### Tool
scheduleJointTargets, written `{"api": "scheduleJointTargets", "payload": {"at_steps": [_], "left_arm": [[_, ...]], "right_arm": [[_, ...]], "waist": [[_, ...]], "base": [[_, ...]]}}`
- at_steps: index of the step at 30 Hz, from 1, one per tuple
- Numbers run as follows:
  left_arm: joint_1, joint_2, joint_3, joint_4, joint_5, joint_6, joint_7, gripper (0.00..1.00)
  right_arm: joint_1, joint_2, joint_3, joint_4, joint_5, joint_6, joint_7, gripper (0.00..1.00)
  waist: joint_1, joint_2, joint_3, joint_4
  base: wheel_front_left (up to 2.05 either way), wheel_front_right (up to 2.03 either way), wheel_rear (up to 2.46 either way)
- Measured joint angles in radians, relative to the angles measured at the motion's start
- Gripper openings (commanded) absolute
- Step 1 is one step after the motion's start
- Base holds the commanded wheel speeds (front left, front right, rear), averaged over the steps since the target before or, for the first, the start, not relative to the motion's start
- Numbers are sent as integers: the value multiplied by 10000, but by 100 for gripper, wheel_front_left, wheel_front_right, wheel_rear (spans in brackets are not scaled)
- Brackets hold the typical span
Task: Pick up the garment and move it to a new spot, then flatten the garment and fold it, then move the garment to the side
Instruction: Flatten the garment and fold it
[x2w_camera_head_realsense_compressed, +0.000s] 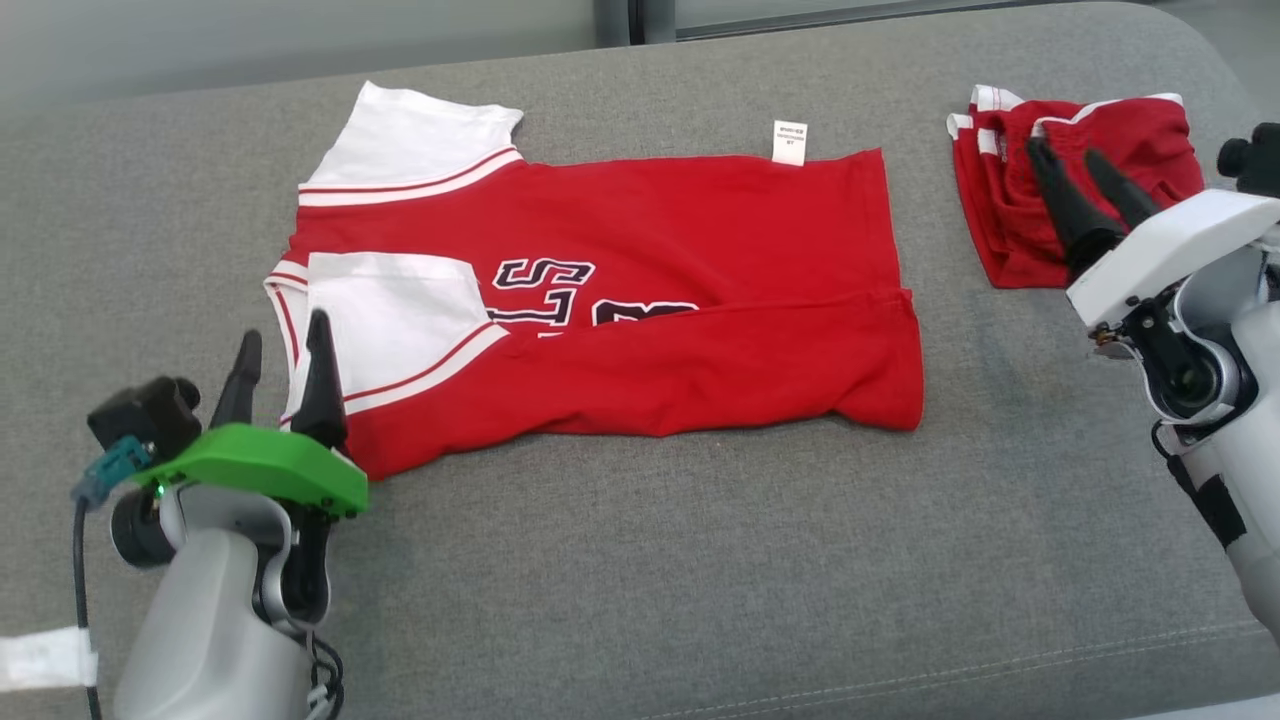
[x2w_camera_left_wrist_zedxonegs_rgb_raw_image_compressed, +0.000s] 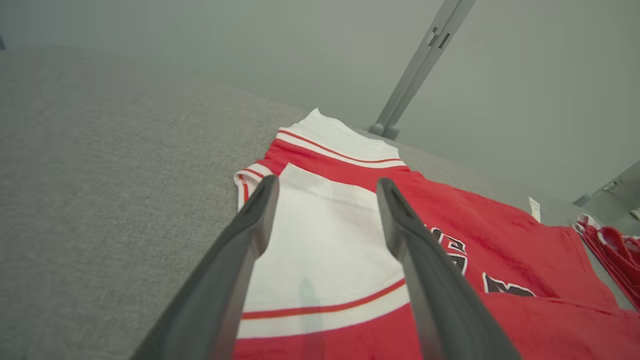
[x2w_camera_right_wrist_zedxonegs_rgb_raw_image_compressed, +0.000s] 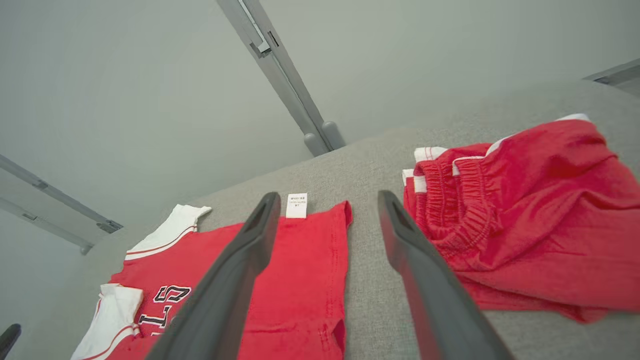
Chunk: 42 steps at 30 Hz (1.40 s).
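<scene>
- Starting at the left: the left claw (x2w_camera_head_realsense_compressed: 284, 335) hangs with its two fingers apart and nothing between them. It's right at the near-left corner of the red jersey (x2w_camera_head_realsense_compressed: 620, 300). In the left wrist view the folded-in white sleeve (x2w_camera_left_wrist_zedxonegs_rgb_raw_image_compressed: 320, 250) lies dead ahead between the fingers.
- The jersey sits mid-bench (x2w_camera_head_realsense_compressed: 640, 580), and its long axis runs left to right across the head view. Collar and sleeves are at the left end, the hem at the right. The near long edge is already flipped up over the lettering (x2w_camera_head_realsense_compressed: 560, 295), so I'd say one fold is in and it's lying pretty flat.
- The care label (x2w_camera_head_realsense_compressed: 789, 141) pokes out past the far edge, toward the hem end.
- Then there's a strip of bare bench, and past that a folded pair of red shorts (x2w_camera_head_realsense_compressed: 1150, 130).
- The right claw (x2w_camera_head_realsense_compressed: 1065, 152) is also spread and holding nothing. It hovers in front of those shorts, well apart from the jersey's hem.
- My read is that it all turns on that left-right axis. The left claw is practically on the sleeve end, so it's the nearer one. The right claw has to come back leftward across the gap before it can get at the hem corner.
</scene>
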Motion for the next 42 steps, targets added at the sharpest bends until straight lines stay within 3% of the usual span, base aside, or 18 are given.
{"api": "scheduleJointTargets", "payload": {"at_steps": [2, 8, 17, 27, 31, 37, 39, 40, 41, 42], "left_arm": [[425, -54, 46, 4, -127, -8, -75, 100], [1422, -123, 295, 6, -512, -10, -84, 100], [2208, -265, 343, 339, -1103, -94, 199, 100], [2278, -274, 621, 610, -1482, 10, 364, 100], [2274, -282, 872, 731, -1630, 265, 364, 100], [2244, -286, 949, 732, -1806, 297, 353, 100], [2224, -286, 869, 694, -1885, 90, 359, 100], [2197, -288, 840, 698, -1885, 82, 368, 85], [2163, -295, 807, 698, -1885, 82, 366, 56], [2115, -307, 803, 698, -1885, 81, 362, 41]], "right_arm": [[130, -142, 15, -73, -259, -2, -420, 100], [1270, 211, 113, -255, -529, -121, -1442, 100], [2294, 1204, 280, -604, -255, -209, -2059, 100], [2421, 1139, 483, -959, -383, -282, -2236, 100], [2503, 1051, 487, -1041, -454, -301, -2309, 100], [2741, 972, 472, -1101, -456, -372, -2330, 100], [2828, 986, 502, -1131, -456, -372, -2330, 100], [2830, 997, 512, -1135, -454, -372, -2330, 100], [2831, 1007, 537, -1137, -454, -370, -2330, 100], [2839, 1014, 577, -1135, -454, -370, -2328, 100]], "waist": [[0, 0, -113, 48], [0, 0, -455, 211], [0, 0, -657, 183], [0, 0, -538, -312], [0, 0, -456, -479], [0, 0, -385, -571], [0, 0, -385, -572], [0, 0, -388, -569], [0, 0, -394, -566], [0, 0, -400, -561]], "base": [[0, 0, 0], [0, 0, 0], [0, 0, 0], [0, 0, 0], [0, 0, 0], [0, 0, 0], [0, 0, 0], [0, 0, 0], [0, 0, 0], [0, 0, 0]]}}
